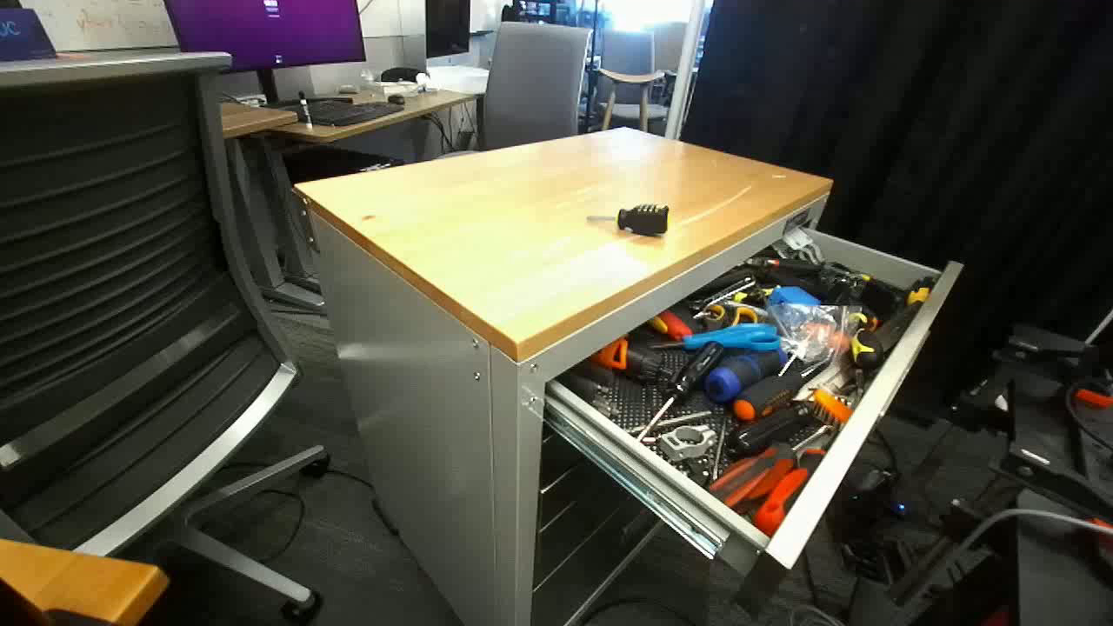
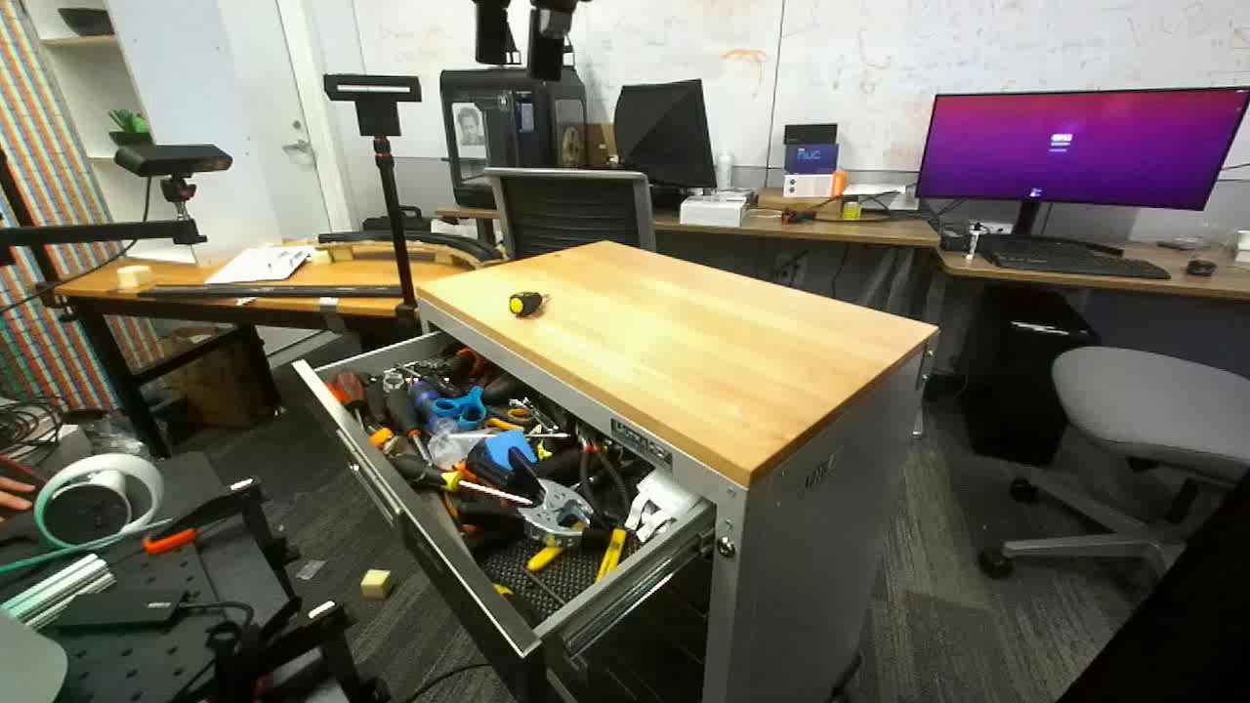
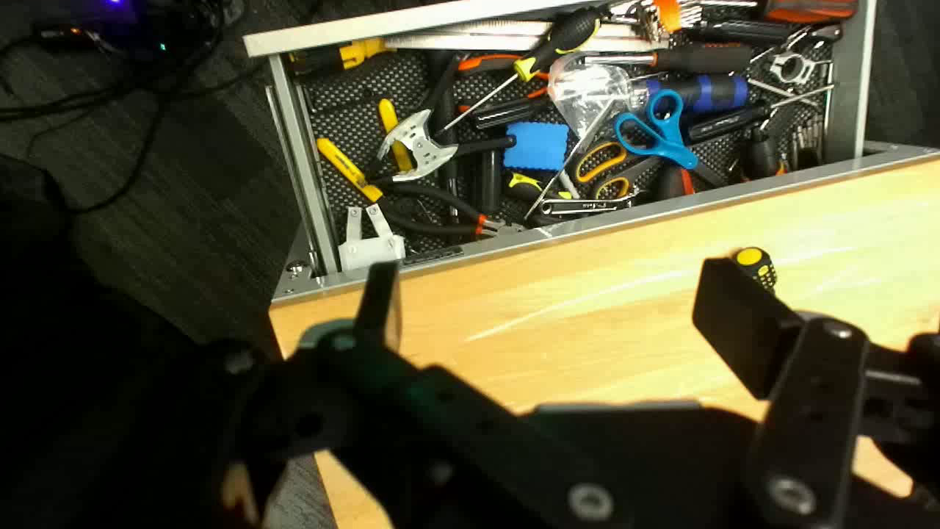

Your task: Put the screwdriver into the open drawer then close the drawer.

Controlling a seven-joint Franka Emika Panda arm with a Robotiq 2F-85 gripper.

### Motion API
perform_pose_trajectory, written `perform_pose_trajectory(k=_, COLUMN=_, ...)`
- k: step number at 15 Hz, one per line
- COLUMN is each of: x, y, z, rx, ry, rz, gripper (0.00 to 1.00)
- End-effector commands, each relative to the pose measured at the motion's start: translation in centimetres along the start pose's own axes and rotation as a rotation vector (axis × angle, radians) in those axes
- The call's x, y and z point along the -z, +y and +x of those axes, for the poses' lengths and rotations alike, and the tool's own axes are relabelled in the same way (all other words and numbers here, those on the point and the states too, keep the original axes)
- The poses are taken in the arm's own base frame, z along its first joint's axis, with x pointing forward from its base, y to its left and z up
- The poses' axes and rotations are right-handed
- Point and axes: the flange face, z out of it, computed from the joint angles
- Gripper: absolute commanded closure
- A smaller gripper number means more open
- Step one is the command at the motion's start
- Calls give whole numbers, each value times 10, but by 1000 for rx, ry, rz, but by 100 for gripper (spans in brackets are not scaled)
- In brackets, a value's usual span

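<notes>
Your gripper (image 3: 554, 312) hangs above the worktop (image 1: 469, 226), its two fingers (image 3: 738, 323) spread wide, with wood showing between them in the wrist view. In an exterior view you see the gripper (image 2: 519, 59) at the top edge, well apart from the worktop.

The screwdriver (image 1: 643, 219) lies on its side on the worktop, near the edge above the drawer (image 1: 863, 416). You have it in both exterior views, its yellow cap turned roughly towards the drawer and its shaft away. In the wrist view the finger on the right of the picture hides part of it.

The drawer stands pulled out of the grey cabinet (image 1: 409, 365), crowded with tools; you can pick out blue scissors (image 3: 672, 150), a clear bag (image 3: 584, 92) and a wrench (image 3: 587, 206) with marking too small to read.

For writing, look behind: the blue box (image 2: 815, 161) on the desk (image 2: 879, 232) reads "NUC"; in an exterior view the picture's edge leaves you "UC" on a blue box (image 1: 30, 39). The dark plate (image 2: 641, 442) on the cabinet front, just under the worktop, carries pale lettering too blurred for you to make out. The purple monitor (image 2: 1074, 166) shows white text, too small to read. You cannot decipher the orange and red scrawl on the whiteboard (image 2: 859, 59). A sheet (image 2: 470, 129) on the black machine (image 2: 498, 127) bears a face.
</notes>
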Motion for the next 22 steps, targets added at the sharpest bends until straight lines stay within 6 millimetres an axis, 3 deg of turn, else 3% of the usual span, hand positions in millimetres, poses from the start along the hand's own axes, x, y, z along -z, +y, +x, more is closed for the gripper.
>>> perform_pose_trajectory(k=1, x=2, y=0, z=0, rx=0, ry=3, rz=0, gripper=0)
perform_pose_trajectory(k=5, x=7, y=0, z=-1, rx=1, ry=14, rz=-1, gripper=0)
perform_pose_trajectory(k=13, x=-2, y=18, z=3, rx=-20, ry=-18, rz=-47, gripper=0)
perform_pose_trajectory(k=14, x=-35, y=-44, z=29, rx=21, ry=-39, rz=-59, gripper=0)
perform_pose_trajectory(k=15, x=-41, y=-53, z=30, rx=29, ry=-47, rz=-73, gripper=0)
perform_pose_trajectory(k=17, x=-65, y=-95, z=44, rx=67, ry=-96, rz=-100, gripper=0)
perform_pose_trajectory(k=18, x=-48, y=-61, z=29, rx=53, ry=-83, rz=-70, gripper=0)
perform_pose_trajectory(k=20, x=-72, y=-100, z=39, rx=80, ry=-116, rz=-98, gripper=0)
perform_pose_trajectory(k=22, x=-79, y=-103, z=43, rx=80, ry=-127, rz=-102, gripper=0)
